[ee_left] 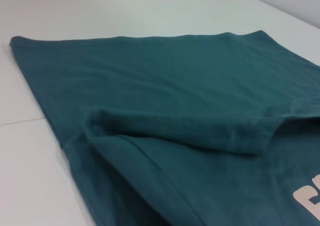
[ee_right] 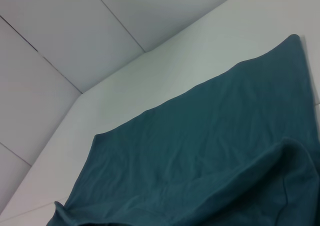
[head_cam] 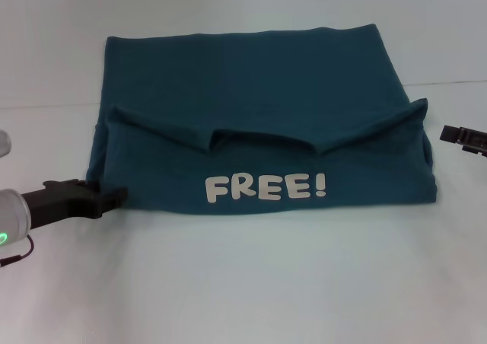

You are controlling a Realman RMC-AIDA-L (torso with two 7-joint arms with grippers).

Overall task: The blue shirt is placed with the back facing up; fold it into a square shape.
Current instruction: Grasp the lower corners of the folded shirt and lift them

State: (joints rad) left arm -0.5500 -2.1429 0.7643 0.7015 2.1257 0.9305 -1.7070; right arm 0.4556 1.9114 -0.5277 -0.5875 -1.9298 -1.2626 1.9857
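The blue shirt [head_cam: 251, 108] lies on the white table [head_cam: 243, 283]. Its near part is folded back over itself, so the white "FREE!" lettering [head_cam: 266, 187] faces up along the near edge. The folded flap's edge, with collar and sleeves, runs across the middle [head_cam: 259, 140]. My left gripper [head_cam: 114, 198] sits low at the shirt's near left corner, its tip at the cloth edge. My right gripper [head_cam: 459, 137] hovers just off the shirt's right side, apart from it. The left wrist view shows the fold [ee_left: 200, 136] close up. The right wrist view shows the plain back [ee_right: 200, 151].
A red cable [head_cam: 17, 254] hangs from my left arm at the near left. Bare white table surrounds the shirt, with a wide strip in front [head_cam: 266, 298]. Wall panels [ee_right: 75, 36] rise behind the table's far edge.
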